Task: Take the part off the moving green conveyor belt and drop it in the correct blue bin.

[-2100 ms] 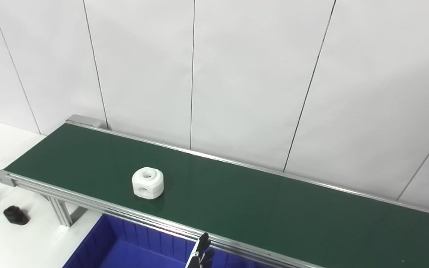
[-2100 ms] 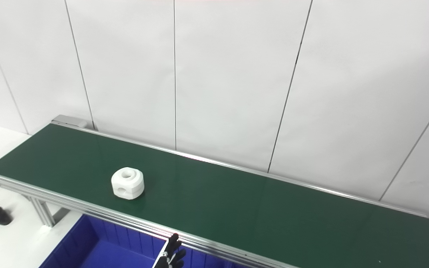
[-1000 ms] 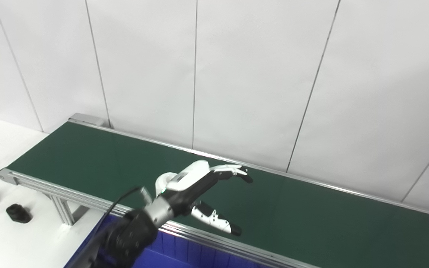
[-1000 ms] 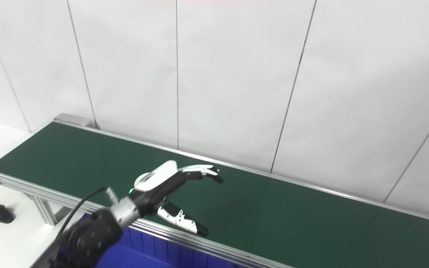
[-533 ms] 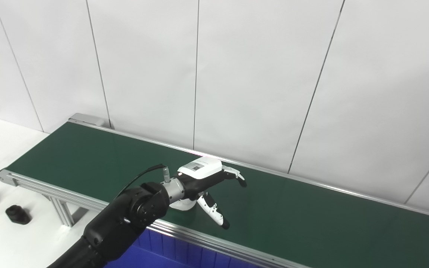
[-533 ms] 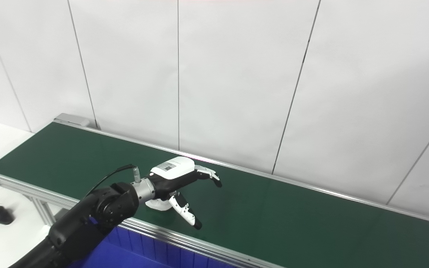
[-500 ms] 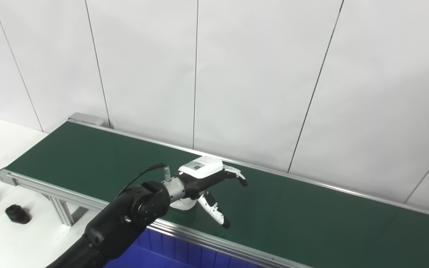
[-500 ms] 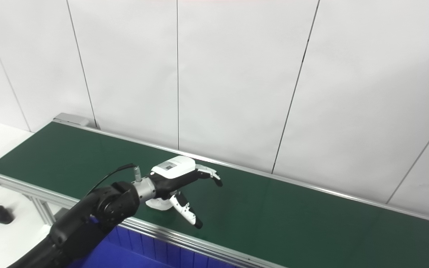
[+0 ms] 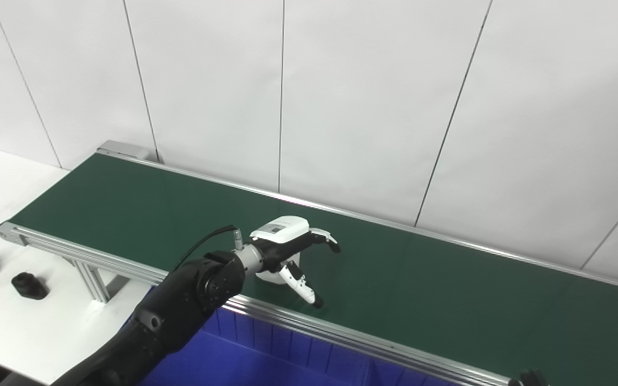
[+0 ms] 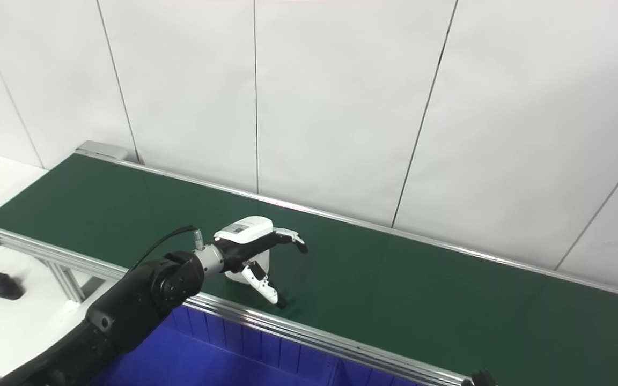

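The left hand (image 9: 287,244) arches over the white plastic part (image 9: 278,274) on the green conveyor belt (image 9: 448,289), fingers (image 9: 324,238) spread, not yet gripping. The part looks rigid, light, smooth; grip its flat sides at three and nine o'clock.

A lab or factory test cell; a green belt (image 9: 427,289) on an aluminium frame (image 9: 341,335) crosses the frame from upper left to lower right; plain white wall panels (image 9: 362,102) fill the top; a blue bin (image 10: 244,359) sits at the bottom edge.
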Tool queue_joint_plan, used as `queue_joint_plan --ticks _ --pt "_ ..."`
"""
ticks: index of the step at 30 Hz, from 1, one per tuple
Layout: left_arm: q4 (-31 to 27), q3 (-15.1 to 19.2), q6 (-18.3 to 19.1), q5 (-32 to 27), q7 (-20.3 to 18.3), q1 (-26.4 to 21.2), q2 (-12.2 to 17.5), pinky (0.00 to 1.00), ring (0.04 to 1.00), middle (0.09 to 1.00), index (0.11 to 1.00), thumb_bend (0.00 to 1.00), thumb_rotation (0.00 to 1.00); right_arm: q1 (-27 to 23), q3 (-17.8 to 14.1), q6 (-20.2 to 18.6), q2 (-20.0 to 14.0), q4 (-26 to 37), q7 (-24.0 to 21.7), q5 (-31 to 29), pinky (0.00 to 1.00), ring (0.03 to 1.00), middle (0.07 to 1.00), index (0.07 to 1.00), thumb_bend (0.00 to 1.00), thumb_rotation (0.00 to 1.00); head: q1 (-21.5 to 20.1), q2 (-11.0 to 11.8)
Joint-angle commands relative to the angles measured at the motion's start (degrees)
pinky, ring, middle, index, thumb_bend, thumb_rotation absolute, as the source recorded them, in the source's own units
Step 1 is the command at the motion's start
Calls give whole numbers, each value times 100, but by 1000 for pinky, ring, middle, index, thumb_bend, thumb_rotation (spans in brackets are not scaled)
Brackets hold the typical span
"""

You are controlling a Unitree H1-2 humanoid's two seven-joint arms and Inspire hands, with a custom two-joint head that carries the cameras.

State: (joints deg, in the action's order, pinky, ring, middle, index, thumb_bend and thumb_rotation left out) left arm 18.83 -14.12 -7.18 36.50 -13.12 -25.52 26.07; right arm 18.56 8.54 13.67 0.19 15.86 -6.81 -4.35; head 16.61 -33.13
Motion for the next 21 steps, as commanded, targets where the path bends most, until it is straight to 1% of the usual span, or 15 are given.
queue_joint_plan --ticks 1,2,3,8,11,12,14,16,18,20,21 --pt "44 11 -14 108 289 -314 32 829 882 890 792 957 309 44 48 -86 46 249 15 -2 994 987 1000 1000 700 1000 -38 -18" --pt "77 -4 12 144 308 -327 43 832 885 891 796 958 308 63 60 -103 50 279 19 16 989 986 1000 1000 704 1000 -49 -25" --pt "164 -17 65 184 311 -363 50 842 889 892 799 960 279 97 78 -136 64 333 28 26 977 982 1000 1000 708 1000 -84 -35" --pt "521 -134 152 346 388 -518 99 849 896 893 805 977 217 223 146 -235 91 506 30 -7 970 976 999 1000 701 1000 -139 -36" --pt "763 -235 42 529 679 -607 126 838 888 888 796 990 187 287 189 -228 78 548 0 -67 975 975 997 1000 695 1000 -194 -15" --pt "842 -300 35 674 855 -648 139 840 889 889 796 989 185 313 205 -232 85 570 4 -68 975 975 996 1000 695 1000 -214 -9" --pt "996 -430 66 980 1198 -730 155 826 878 880 792 987 185 356 231 -245 97 603 15 -71 967 969 991 1000 690 1000 -243 5" --pt "1089 -492 109 1124 1383 -772 157 833 879 880 795 979 180 395 259 -249 102 629 16 -84 962 964 985 1000 689 1000 -277 28" --pt "1210 -572 247 1296 1508 -844 136 858 894 886 811 951 172 432 289 -245 98 657 13 -62 959 962 974 1000 692 1000 -318 44" --pt "1333 -675 416 1511 1640 -919 106 851 894 890 822 940 179 472 319 -235 101 690 19 1 943 953 964 1000 706 1000 -378 32" --pt "1387 -722 506 1590 1642 -957 88 850 895 890 823 939 180 487 332 -228 101 704 20 20 942 952 963 1000 707 1000 -378 32"
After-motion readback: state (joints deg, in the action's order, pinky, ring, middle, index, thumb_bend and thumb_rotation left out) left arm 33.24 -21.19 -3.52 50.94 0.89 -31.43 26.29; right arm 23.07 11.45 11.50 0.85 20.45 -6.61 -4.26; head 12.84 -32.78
